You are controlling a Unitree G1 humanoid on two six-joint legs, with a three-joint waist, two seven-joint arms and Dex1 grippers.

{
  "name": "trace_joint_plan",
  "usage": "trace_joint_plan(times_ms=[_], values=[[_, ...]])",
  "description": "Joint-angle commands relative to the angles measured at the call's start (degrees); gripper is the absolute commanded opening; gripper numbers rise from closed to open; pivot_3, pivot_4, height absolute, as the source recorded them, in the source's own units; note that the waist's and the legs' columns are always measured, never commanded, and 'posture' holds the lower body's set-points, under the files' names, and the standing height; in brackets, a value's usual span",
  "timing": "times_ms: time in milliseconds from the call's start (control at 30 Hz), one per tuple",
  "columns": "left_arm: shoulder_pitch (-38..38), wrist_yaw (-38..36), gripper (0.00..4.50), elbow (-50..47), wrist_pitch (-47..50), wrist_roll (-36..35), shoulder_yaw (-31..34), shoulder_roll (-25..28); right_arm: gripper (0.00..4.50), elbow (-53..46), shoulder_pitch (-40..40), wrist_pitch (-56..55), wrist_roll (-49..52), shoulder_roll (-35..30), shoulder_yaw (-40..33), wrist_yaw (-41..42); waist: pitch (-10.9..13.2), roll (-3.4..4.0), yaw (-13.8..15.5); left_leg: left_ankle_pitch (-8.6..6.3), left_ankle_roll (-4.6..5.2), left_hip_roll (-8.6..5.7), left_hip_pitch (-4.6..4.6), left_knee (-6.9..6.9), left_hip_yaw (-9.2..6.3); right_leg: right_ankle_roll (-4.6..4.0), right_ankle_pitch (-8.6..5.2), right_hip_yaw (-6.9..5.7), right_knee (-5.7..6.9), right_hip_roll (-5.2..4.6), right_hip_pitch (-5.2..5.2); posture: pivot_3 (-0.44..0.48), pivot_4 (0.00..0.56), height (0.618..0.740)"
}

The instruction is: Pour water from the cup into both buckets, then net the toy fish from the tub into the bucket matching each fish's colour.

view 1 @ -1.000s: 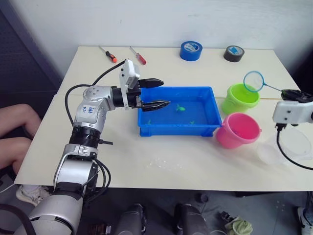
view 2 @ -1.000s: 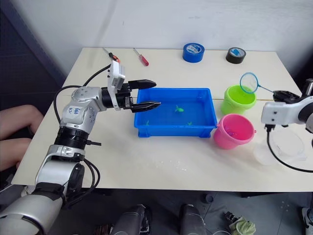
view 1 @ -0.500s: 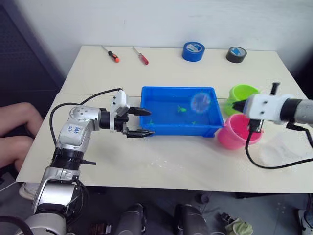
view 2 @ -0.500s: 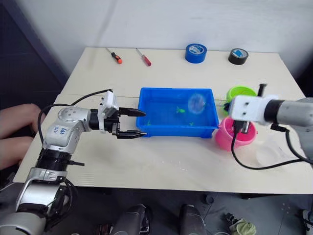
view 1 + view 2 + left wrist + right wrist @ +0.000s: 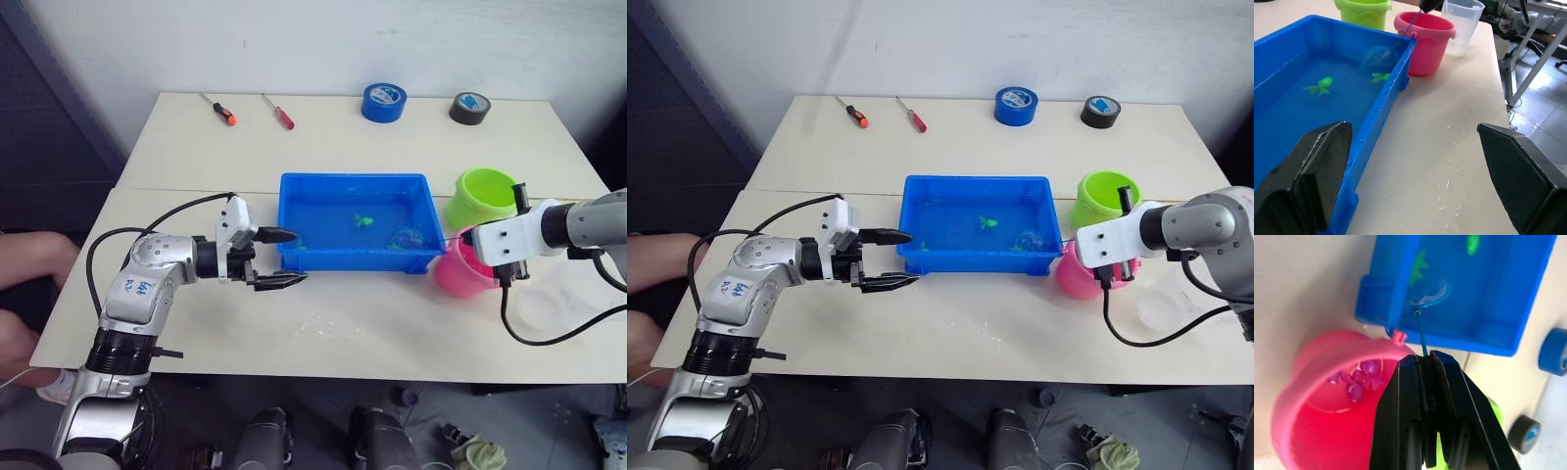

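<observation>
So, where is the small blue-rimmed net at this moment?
The small blue-rimmed net is dipped inside the shallow blue plastic tub, at its right end, beside a small green toy fish, held by the right gripper.

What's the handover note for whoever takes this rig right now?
Right gripper: fingers shut on the net handle, hoop dipped in the tub at its right end, beside a green fish.
Left gripper: open, holding nothing, just off the tub's left front corner.
Pink bucket at the tub's right front corner, pink fish already inside. Green bucket behind it. Cup on the table past the pink bucket.
Done: pink fish netted, none seen in the tub.
Left: green fish in the tub, including one mid-tub, go into the green bucket.
</observation>
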Motion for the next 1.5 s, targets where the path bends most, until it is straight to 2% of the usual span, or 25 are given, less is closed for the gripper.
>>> trace_joint_plan(times_ms=[33,300,433,600,767,967,1067,1267,1500], values=[[0.19,0.86,4.47,-2.95,-0.14,-1.51,0.87,0.37,0.00,-2.92,0.43,5.51,3.92,1.91,-3.10,0.71,0.00,0.00,0.04,0.00,0.00,-0.01,0.00,0.00,0.01,0.00,0.00,0.00,0.00,-0.01,0.00,0.000,0.150,0.740],[-1.65,1.16,4.47,-0.89,-1.27,-1.27,0.58,0.40,0.00,-7.39,7.58,33.07,16.50,8.43,-11.24,-1.70,0.00,0.00,0.43,0.00,0.00,-0.03,-0.02,0.01,-0.12,0.00,0.00,-0.08,0.02,-0.02,0.05,0.000,0.150,0.740],[-2.74,0.80,4.47,0.44,-1.87,-1.17,0.44,0.50,0.00,-10.14,10.52,42.58,21.34,10.86,-15.08,-4.59,0.00,0.00,0.33,0.00,0.00,-0.03,-0.01,0.01,-0.13,0.00,0.00,-0.10,0.02,-0.01,0.07,0.000,0.150,0.740],[-3.73,0.40,4.47,1.61,-2.48,-1.04,0.09,0.49,0.00,-12.83,12.69,52.46,27.18,15.06,-20.32,-9.93,0.00,0.00,0.31,-0.01,-0.02,-0.02,0.00,-0.01,-0.15,0.00,0.00,-0.11,0.04,0.00,0.06,0.000,0.150,0.740],[-5.18,0.07,4.47,3.77,-3.28,-1.17,-0.10,-0.13,0.00,-14.35,14.25,56.90,30.45,17.06,-23.70,-13.68,0.00,0.00,0.40,0.00,-0.02,-0.04,0.00,-0.01,-0.12,0.00,0.00,-0.09,0.03,-0.01,0.06,0.000,0.150,0.740],[-7.57,-0.58,4.47,7.33,-4.87,-0.50,-0.76,-0.83,0.00,-16.65,17.14,54.18,29.55,16.56,-23.95,-15.88,0.00,0.00,0.36,-0.01,-0.02,-0.05,0.00,-0.01,-0.12,0.00,0.00,-0.08,0.03,0.00,0.05,0.000,0.150,0.740],[-9.42,-1.16,4.47,10.20,-6.20,0.29,-1.10,-0.92,0.00,-17.00,17.63,42.04,19.75,12.89,-17.53,-16.41,0.00,0.00,0.24,-0.01,-0.02,-0.06,0.01,-0.01,-0.03,0.00,0.00,-0.05,0.04,0.00,0.02,0.000,0.150,0.740],[-8.87,-2.75,4.47,12.08,-8.01,1.66,-1.27,1.05,0.00,-14.20,11.83,33.12,12.76,11.68,-9.06,-13.17,0.00,0.00,-0.05,0.00,-0.02,0.00,0.02,-0.06,0.09,0.00,0.00,-0.02,0.07,0.03,-0.07,0.000,0.150,0.740],[-6.46,-0.93,4.47,9.15,-7.10,0.88,0.39,2.11,0.00,-8.16,4.59,32.07,11.24,17.19,-3.76,-11.58,0.00,0.00,0.09,0.00,-0.02,-0.01,0.01,-0.02,0.08,0.00,0.00,0.00,0.07,0.01,-0.06,0.000,0.150,0.740]])
